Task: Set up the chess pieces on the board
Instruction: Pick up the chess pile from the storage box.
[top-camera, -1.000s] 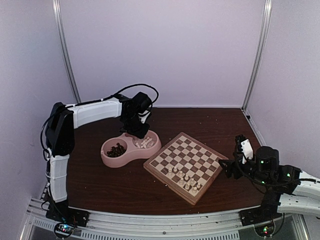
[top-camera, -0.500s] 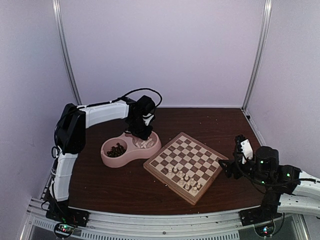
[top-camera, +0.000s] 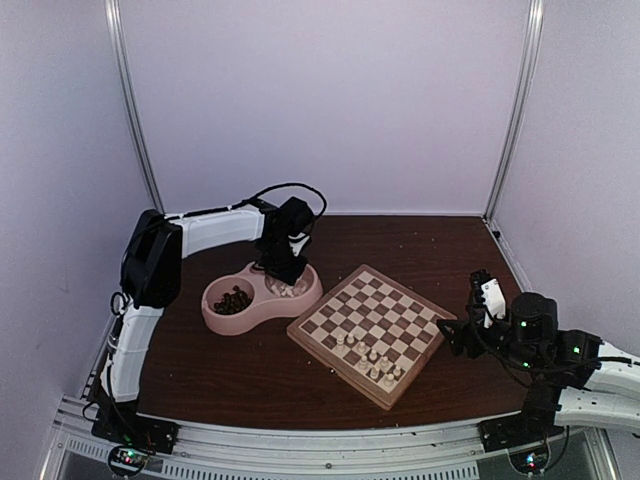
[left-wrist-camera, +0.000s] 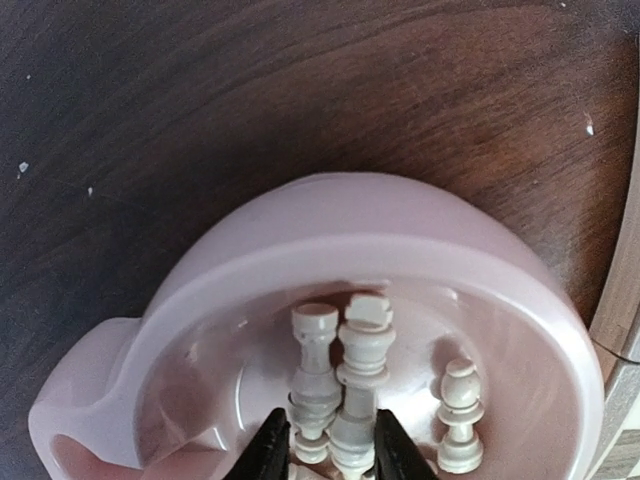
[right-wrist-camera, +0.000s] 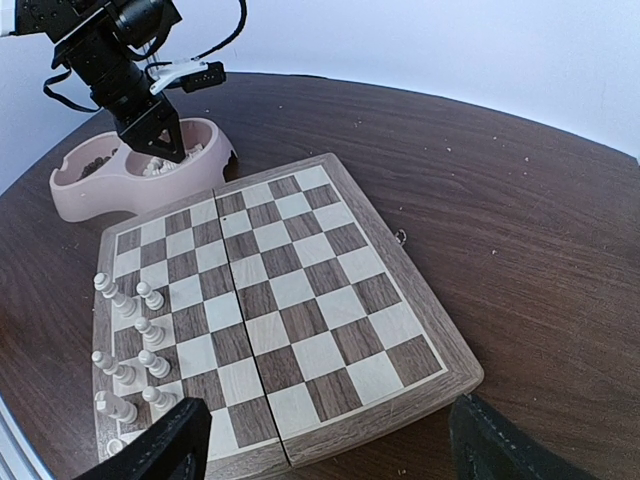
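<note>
The board (top-camera: 385, 300) lies angled at mid-table, with several white chess pieces (top-camera: 372, 362) standing along its near corner; in the right wrist view they line its left edge (right-wrist-camera: 125, 345). My left gripper (top-camera: 283, 275) reaches down into the right bowl of the pink dish (top-camera: 215, 322). Its jaws (left-wrist-camera: 332, 455) stand narrowly open around the lower ends of two white pieces lying side by side, a tall one (left-wrist-camera: 362, 370) and a rook-like one (left-wrist-camera: 315, 370). A white pawn (left-wrist-camera: 460, 415) lies to their right. My right gripper (top-camera: 455, 335) hovers open just off the board's right corner, holding nothing.
The dish's left bowl holds several dark pieces (top-camera: 233, 300). The pink dish (right-wrist-camera: 80, 205) sits left of the board (right-wrist-camera: 300, 290), nearly touching it. White walls and metal posts enclose the brown table (top-camera: 420, 240).
The left arm has swung right and lowered its gripper from above the dish's rim into the right bowl, around the white pieces. The right arm has not moved.
</note>
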